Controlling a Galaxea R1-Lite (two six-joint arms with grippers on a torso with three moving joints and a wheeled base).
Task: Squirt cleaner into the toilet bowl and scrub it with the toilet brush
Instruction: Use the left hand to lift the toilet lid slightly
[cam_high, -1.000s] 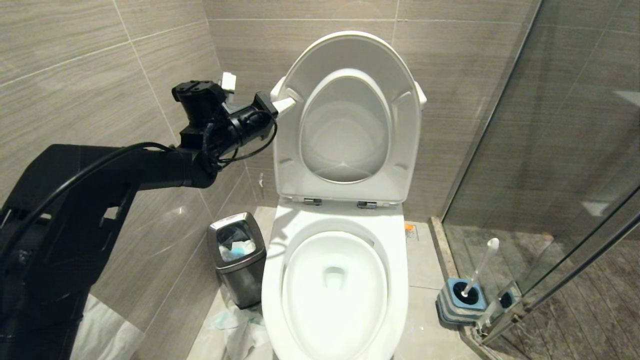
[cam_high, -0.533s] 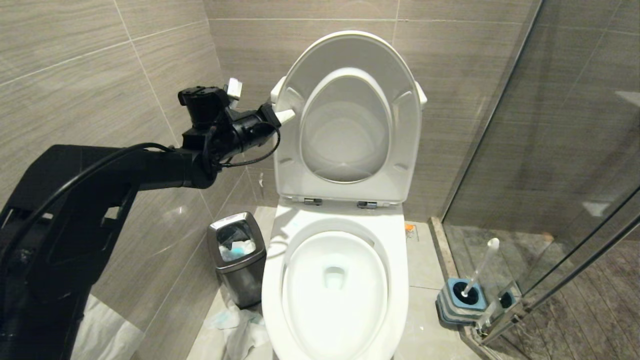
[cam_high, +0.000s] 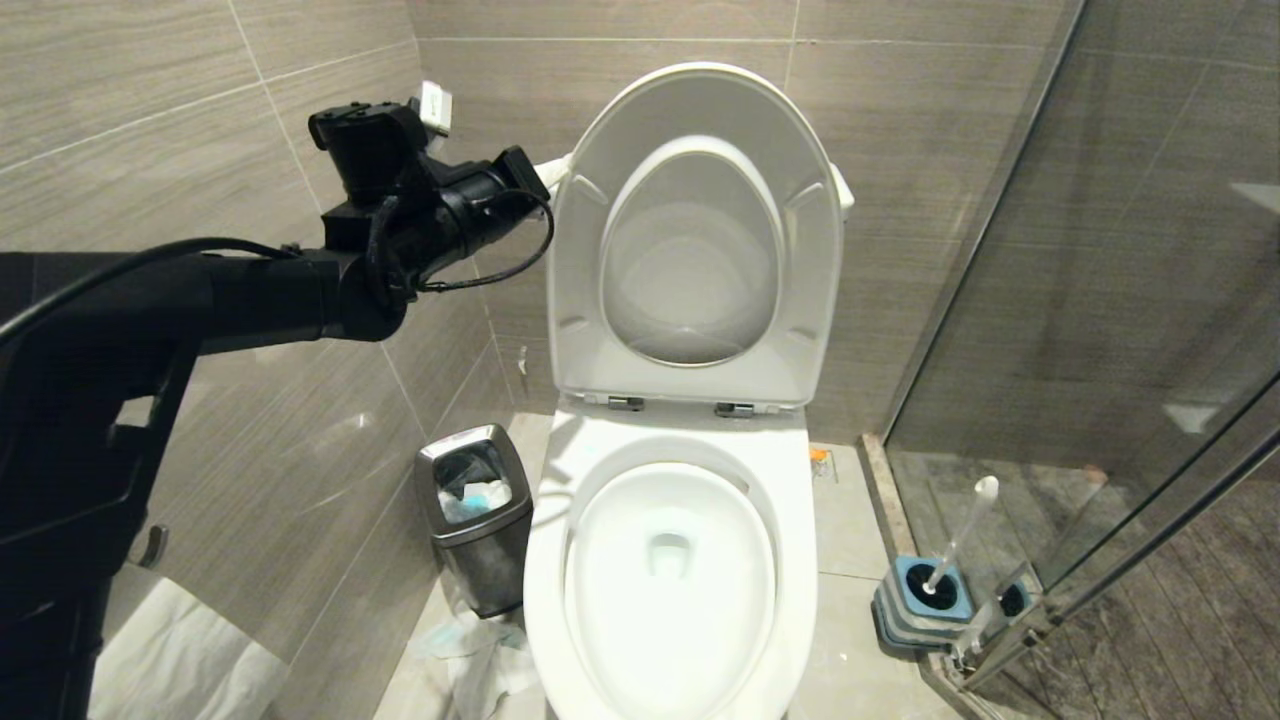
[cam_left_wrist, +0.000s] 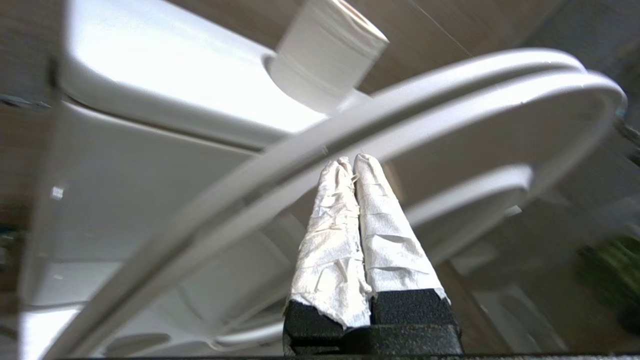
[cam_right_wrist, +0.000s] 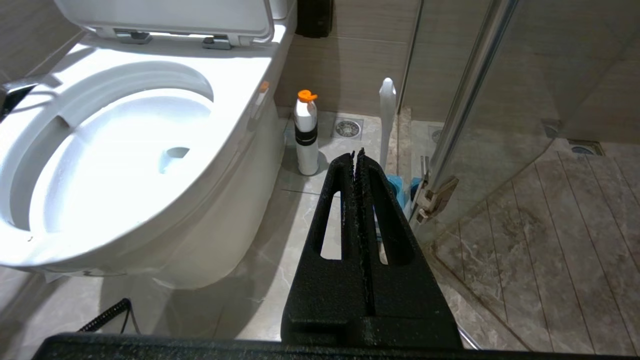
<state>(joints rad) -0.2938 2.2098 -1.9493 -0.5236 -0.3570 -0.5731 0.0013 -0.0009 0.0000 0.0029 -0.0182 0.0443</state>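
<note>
Left end effector (cam_left_wrist: 350, 165) pressed together, empty, by raised lid (cam_high: 700, 110); toilet bowl (cam_high: 668, 580) glossy white.

the left arm (cam_high: 250, 300) is showing as a matte black tube growing into a bulky black shoulder shell, with a black cable (cam_high: 120, 275) running along its top and looping loosely under the cylindrical wrist. a boxy black camera mount (cam_high: 365, 150) is sitting behind the fingers, carrying a small white block. the left gripper (cam_left_wrist: 350, 165) is wearing crinkled white wrapping over both tapered fingers, above rough black bases. the right gripper (cam_right_wrist: 356, 152) is showing bare, grainy black fingers with long slots and toothed inner edges.
</note>
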